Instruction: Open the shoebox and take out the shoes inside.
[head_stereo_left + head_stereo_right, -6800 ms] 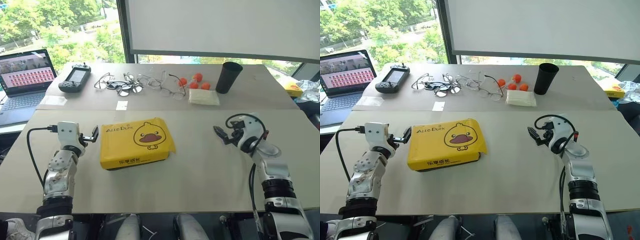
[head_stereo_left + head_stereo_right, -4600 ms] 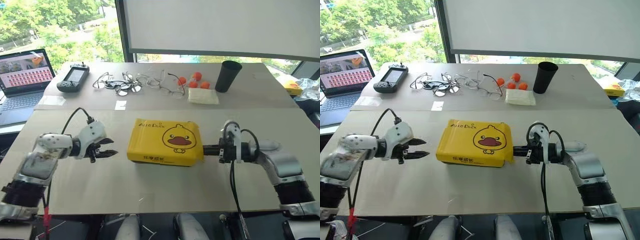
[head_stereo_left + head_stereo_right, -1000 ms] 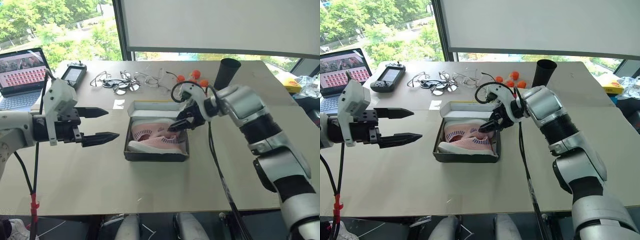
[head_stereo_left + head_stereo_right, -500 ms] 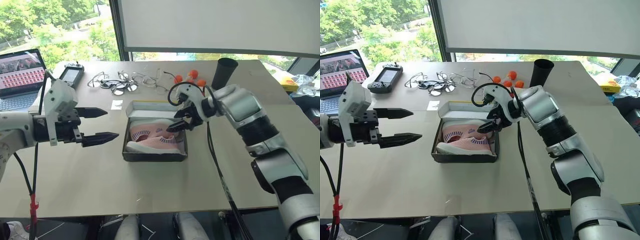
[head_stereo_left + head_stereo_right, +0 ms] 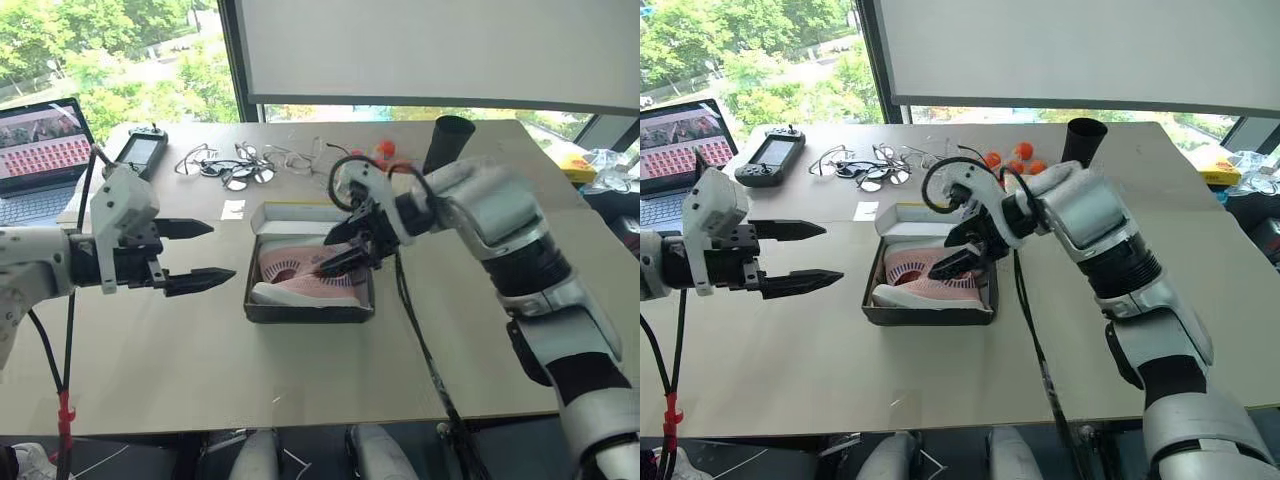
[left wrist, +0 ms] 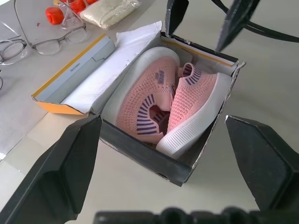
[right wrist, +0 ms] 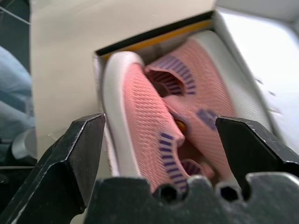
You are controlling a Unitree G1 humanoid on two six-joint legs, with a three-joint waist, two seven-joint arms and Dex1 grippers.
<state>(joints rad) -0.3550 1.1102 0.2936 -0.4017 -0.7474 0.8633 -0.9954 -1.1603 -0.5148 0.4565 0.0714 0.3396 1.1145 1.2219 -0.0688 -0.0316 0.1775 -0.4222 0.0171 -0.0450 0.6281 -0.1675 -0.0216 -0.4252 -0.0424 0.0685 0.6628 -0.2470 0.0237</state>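
Sitting open near the middle of the table [image 5: 150, 380], the shoebox [image 5: 310, 300] is showing its white lining, with its lid folded back on the far side toward the tangle of eyeglasses [image 5: 240, 165]. Lying inside the shoebox are the shoes [image 5: 305, 275], two pink sneakers with white soles packed side by side on their edges. Hovering just over the shoebox's right end, the right gripper [image 5: 340, 250] is spreading its black fingers wide above the shoes and gripping nothing; whether a fingertip is touching a shoe cannot be told. Pointing toward the shoebox from its left, well apart from it, the left gripper [image 5: 205, 255] is holding its two fingers wide and empty as well. Standing beyond the shoebox on the far table are a black cup [image 5: 450, 145], some orange balls [image 5: 1015, 158], a handheld controller [image 5: 140, 150] and a laptop [image 5: 40, 150].
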